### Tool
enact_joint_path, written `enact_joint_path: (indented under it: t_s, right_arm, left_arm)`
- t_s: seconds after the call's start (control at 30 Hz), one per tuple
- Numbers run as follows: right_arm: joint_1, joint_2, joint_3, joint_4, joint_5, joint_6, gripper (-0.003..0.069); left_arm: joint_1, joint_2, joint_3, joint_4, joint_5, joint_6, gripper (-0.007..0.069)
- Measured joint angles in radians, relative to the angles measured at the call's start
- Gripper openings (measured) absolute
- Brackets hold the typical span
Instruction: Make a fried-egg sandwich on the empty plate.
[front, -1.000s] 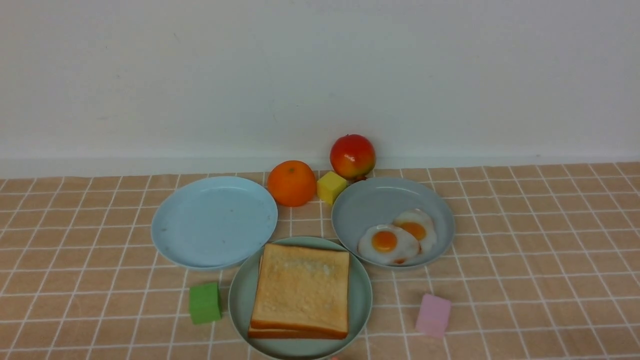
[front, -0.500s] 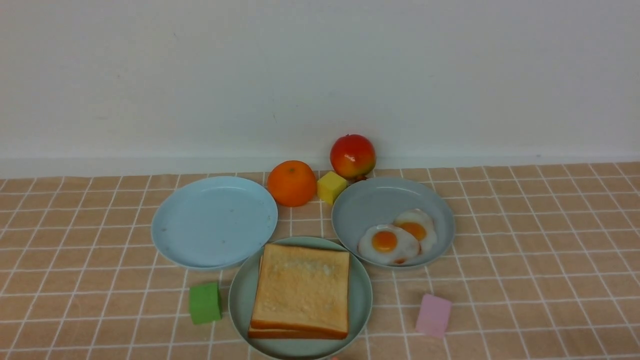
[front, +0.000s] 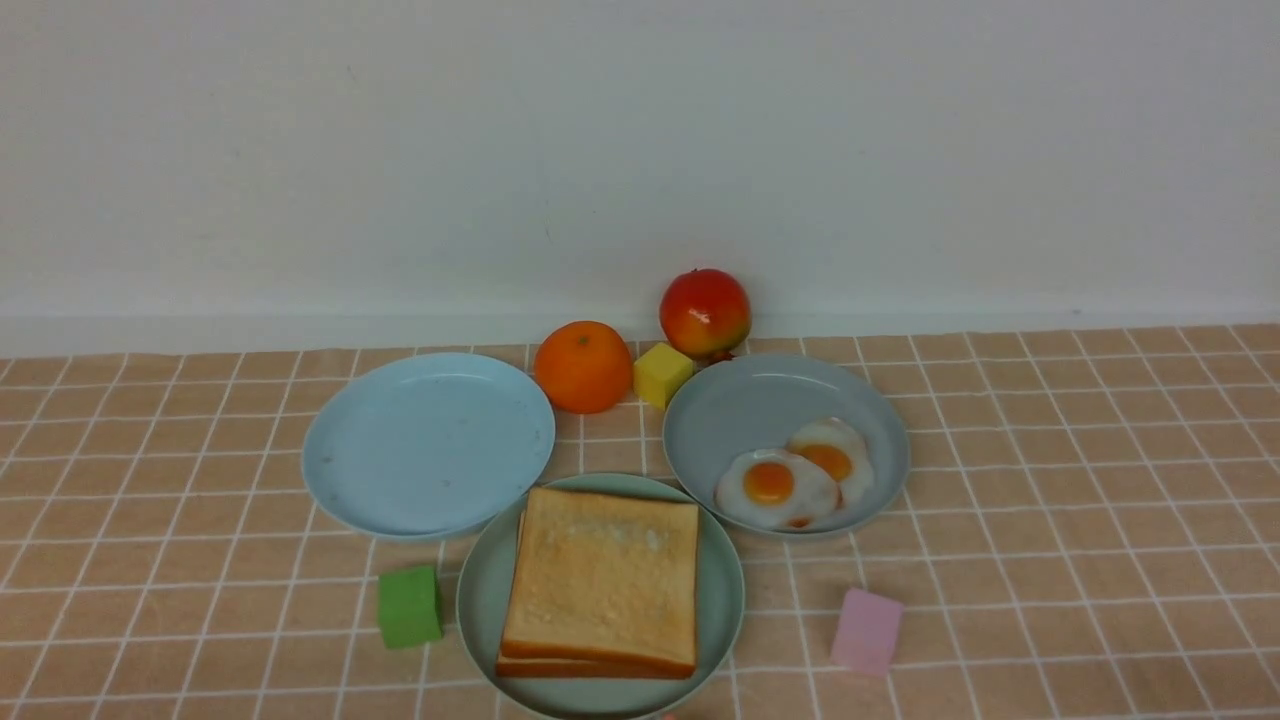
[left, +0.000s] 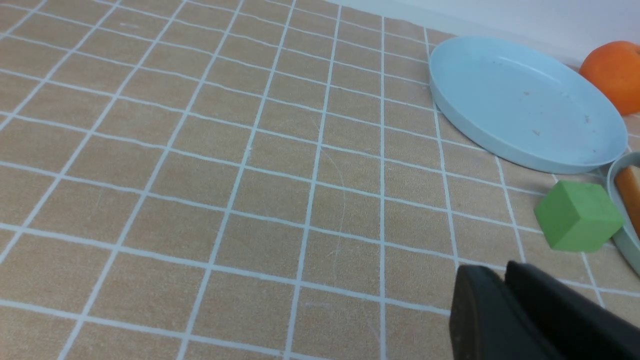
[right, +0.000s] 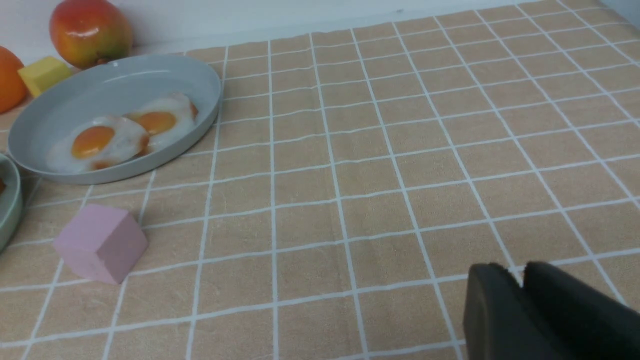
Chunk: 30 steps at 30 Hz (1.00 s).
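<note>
Two toast slices (front: 600, 575) lie stacked on the mint-green plate (front: 480, 600) at the front centre. No egg shows between them. Two fried eggs (front: 778, 487) lie overlapping in the grey-blue dish (front: 750, 410) behind and to the right, and also show in the right wrist view (right: 97, 142). Neither gripper shows in the front view. My left gripper (left: 502, 272) is shut and empty over the cloth, short of the green cube (left: 577, 215). My right gripper (right: 522, 270) is shut and empty over the cloth, well to the right of the dish (right: 115, 85).
An empty sky-blue plate (front: 430, 440) sits back left. An orange (front: 583, 366), a yellow cube (front: 662, 374) and a red fruit (front: 705, 312) stand behind the plates. A green cube (front: 409, 606) and a pink cube (front: 867, 630) flank the mint plate.
</note>
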Motion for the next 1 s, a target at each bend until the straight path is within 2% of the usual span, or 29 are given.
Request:
enact_joint_path:
  t_s: [1.0]
  right_arm:
    - [0.0, 0.0, 0.0, 0.0, -0.001, 0.0, 0.0139]
  left_arm:
    - [0.0, 0.0, 0.0, 0.0, 0.0, 0.001, 0.0108]
